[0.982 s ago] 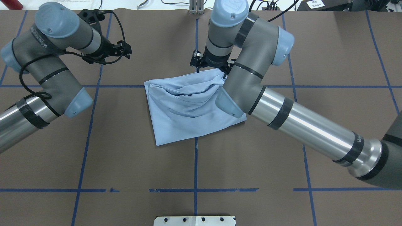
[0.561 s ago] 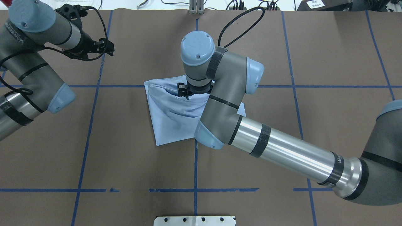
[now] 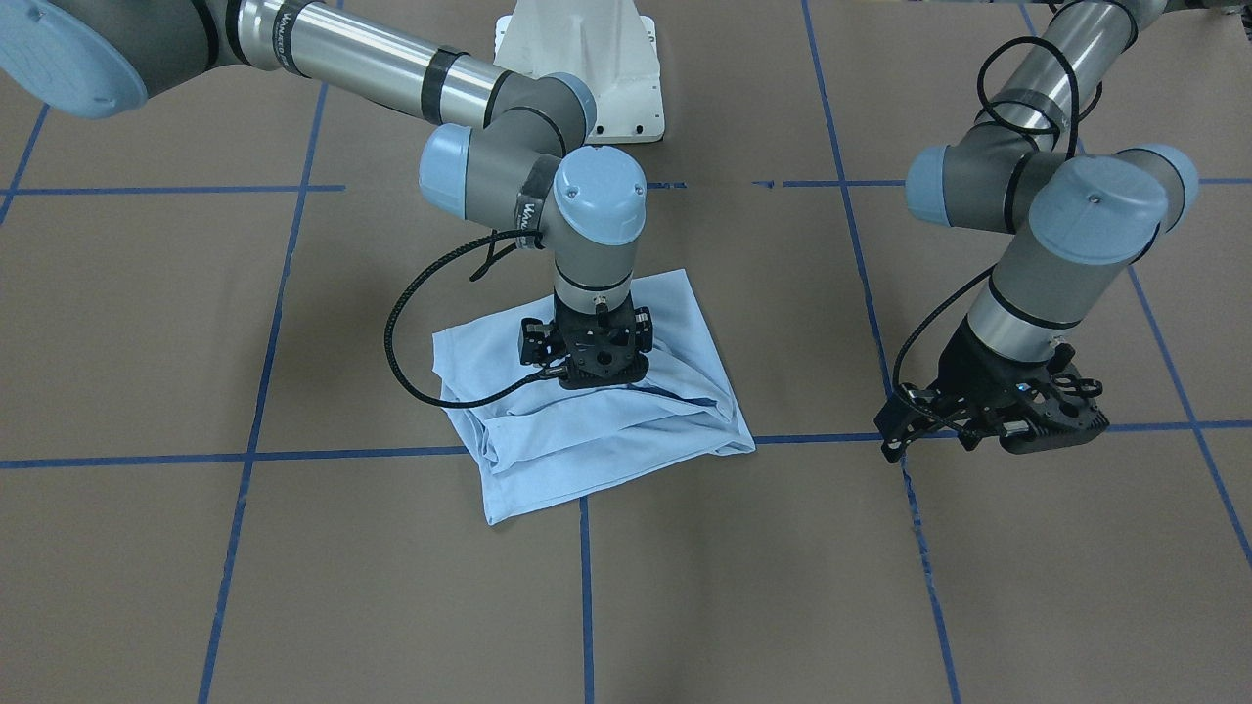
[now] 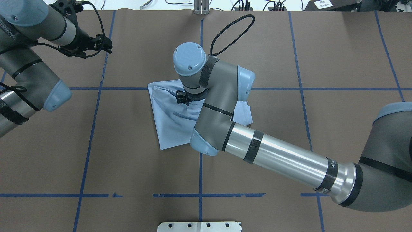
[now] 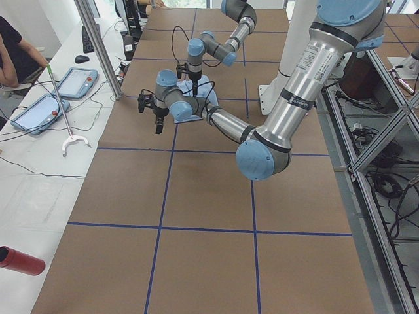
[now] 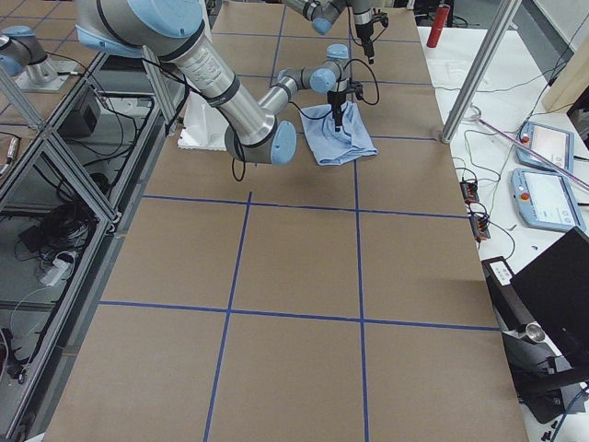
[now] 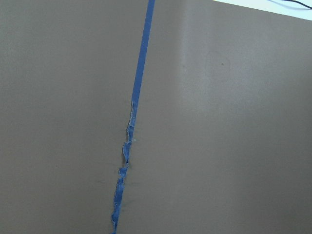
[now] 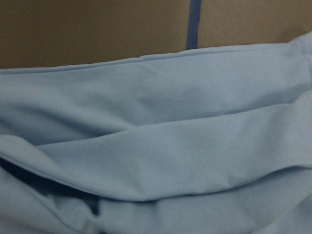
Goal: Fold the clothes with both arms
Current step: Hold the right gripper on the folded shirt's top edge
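Note:
The pale light-blue T-shirt (image 3: 587, 440) lies bunched in loose folds at mid-table; it also shows in the overhead view (image 4: 167, 122) and fills the right wrist view (image 8: 170, 146). Its chest print is hidden. My right gripper (image 3: 595, 383) points straight down into the shirt's middle, its fingertips buried in a raised fold, and is wide open. In the overhead view the right gripper (image 4: 181, 98) sits under its wrist. My left gripper (image 3: 988, 430) hangs open and empty above bare table, well off the shirt's side, at the far left in the overhead view (image 4: 106, 45).
Brown table cover with a blue tape grid (image 4: 200, 167); one tape line is torn under the left gripper (image 7: 127, 146). The white pedestal base (image 3: 587, 59) stands at the robot's side. Tablets (image 5: 77, 64) and a red bottle (image 5: 19, 260) lie on a side bench, near an operator.
My right gripper moved from the shirt's far edge toward the robot and slightly left, lowering over the shirt. My left arm drew back further left and away.

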You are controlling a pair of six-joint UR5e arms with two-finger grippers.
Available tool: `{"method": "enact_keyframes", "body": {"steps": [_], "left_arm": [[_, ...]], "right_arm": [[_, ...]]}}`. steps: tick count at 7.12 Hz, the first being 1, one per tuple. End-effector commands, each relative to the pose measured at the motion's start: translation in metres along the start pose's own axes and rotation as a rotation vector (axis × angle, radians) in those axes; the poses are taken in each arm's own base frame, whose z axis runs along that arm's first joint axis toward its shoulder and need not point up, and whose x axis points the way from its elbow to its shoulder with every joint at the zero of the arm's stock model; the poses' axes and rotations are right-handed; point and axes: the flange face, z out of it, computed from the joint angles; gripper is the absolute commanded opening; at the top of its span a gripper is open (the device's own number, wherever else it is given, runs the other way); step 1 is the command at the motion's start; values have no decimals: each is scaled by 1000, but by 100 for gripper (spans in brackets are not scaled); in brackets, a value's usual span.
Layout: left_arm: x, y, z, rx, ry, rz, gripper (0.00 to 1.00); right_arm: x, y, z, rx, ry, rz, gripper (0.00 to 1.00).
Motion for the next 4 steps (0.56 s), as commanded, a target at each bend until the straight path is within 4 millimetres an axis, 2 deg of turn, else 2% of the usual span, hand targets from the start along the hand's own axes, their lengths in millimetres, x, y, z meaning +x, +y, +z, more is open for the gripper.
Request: {"method": "enact_keyframes", "body": {"steps": [1, 3, 4], "left_arm": [[0, -3, -3, 1, 2, -3, 100], [-1, -3, -3, 0, 1, -3, 100], [-1, -1, -2, -3, 0, -3, 100]], "right_arm": [[4, 0, 20, -10, 21, -4, 100], [2, 0, 19, -9, 19, -8, 100], [-6, -3, 4, 1, -6, -12, 100]]}}
